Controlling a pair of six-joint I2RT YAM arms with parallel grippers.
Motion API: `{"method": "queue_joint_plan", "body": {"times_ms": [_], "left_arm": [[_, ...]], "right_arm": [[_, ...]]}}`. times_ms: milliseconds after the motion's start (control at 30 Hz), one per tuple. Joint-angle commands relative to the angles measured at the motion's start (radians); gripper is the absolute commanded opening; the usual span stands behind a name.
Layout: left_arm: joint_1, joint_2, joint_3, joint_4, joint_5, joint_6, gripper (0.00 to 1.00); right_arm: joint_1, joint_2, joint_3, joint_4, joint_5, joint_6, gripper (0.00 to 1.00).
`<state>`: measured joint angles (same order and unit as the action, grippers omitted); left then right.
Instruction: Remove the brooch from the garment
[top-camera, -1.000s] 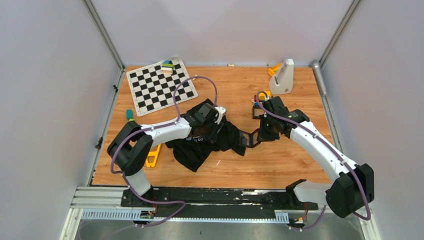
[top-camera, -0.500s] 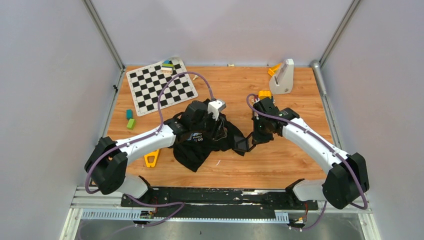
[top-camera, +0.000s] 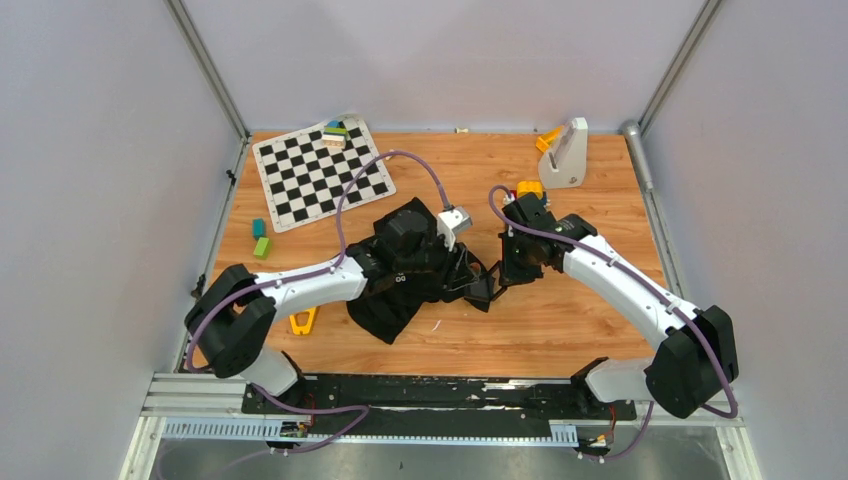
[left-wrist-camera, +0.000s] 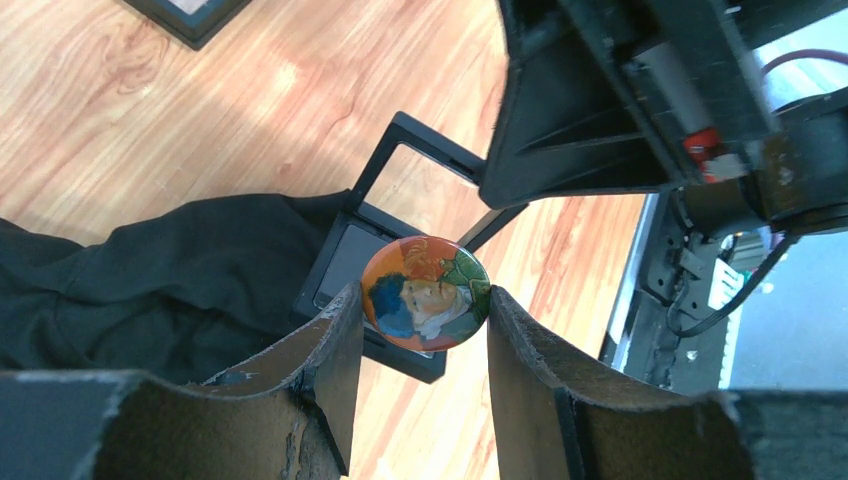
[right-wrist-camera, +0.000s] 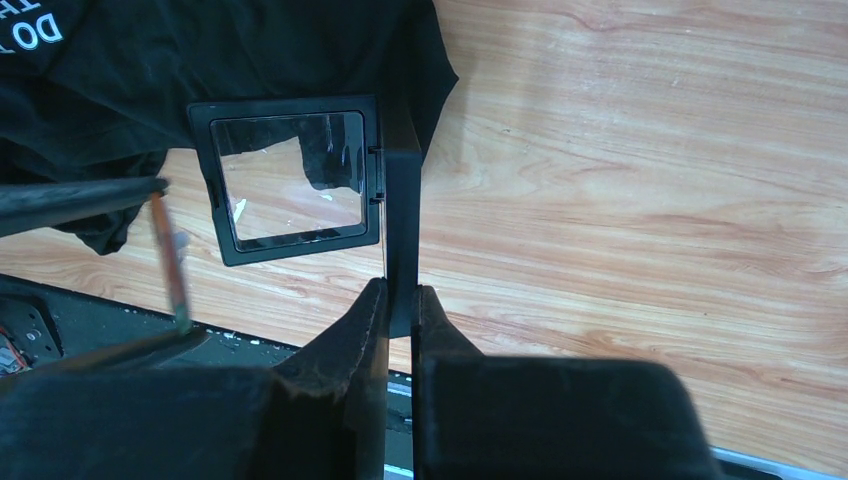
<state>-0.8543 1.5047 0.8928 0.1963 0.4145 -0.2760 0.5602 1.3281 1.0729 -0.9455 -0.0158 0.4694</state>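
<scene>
Since the brooch (left-wrist-camera: 425, 292) sits pinched across its rim between the two fingers of your left gripper (left-wrist-camera: 422, 305), with its painted face (orange, blue and green, a portrait by the look of it) turned toward the wrist camera, I judge the removal itself to be as good as done. No cloth shows on it in either wrist view, though its back and pin are hidden from you.

Just beyond the fingertips, and below the brooch, lies the hinged black case (left-wrist-camera: 345, 262), opened out. To the left of that gripper and a little further off, the garment (left-wrist-camera: 150, 270) lies crumpled on the desk (left-wrist-camera: 150, 110). Its edge meets the case, but it is apart from the brooch. Further on, ahead and to the right, your right gripper (right-wrist-camera: 400, 300) is closed tight on the edge of the case's upright leaf. The windowed leaf spreads out to that gripper's left.

So the step in hand looks like carrying the freed brooch clear. The next move calls for a firm left grip on that thin rim. Draw it up and away from the garment until you are sure the pin trails no fabric. Then, if the case is where it goes (my guess only), lower it squarely between the leaves without knocking the one the right gripper holds.
</scene>
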Motion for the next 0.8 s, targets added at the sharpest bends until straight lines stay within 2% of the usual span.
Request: {"method": "queue_joint_plan", "body": {"times_ms": [0,533,633,700,767], "left_arm": [[-0.017,0.068,0.054,0.04,-0.006,0.057,0.31],[-0.059,0.198,0.091,-0.049,-0.111,0.178,0.3],[-0.084,0.212,0.109,-0.08,-0.167,0.216,0.3],[-0.103,0.221,0.117,-0.089,-0.202,0.239,0.31],[-0.12,0.229,0.126,-0.09,-0.233,0.252,0.37]], "right_arm": [[0.009,-0.01,0.033,0.005,0.008,0.011,0.0],[0.009,0.003,0.035,0.003,0.002,-0.003,0.0],[0.009,0.001,0.035,0.006,0.003,-0.003,0.0],[0.009,0.004,0.036,0.006,0.002,-0.003,0.0],[0.009,0.008,0.036,0.009,0.001,-0.003,0.0]]}}
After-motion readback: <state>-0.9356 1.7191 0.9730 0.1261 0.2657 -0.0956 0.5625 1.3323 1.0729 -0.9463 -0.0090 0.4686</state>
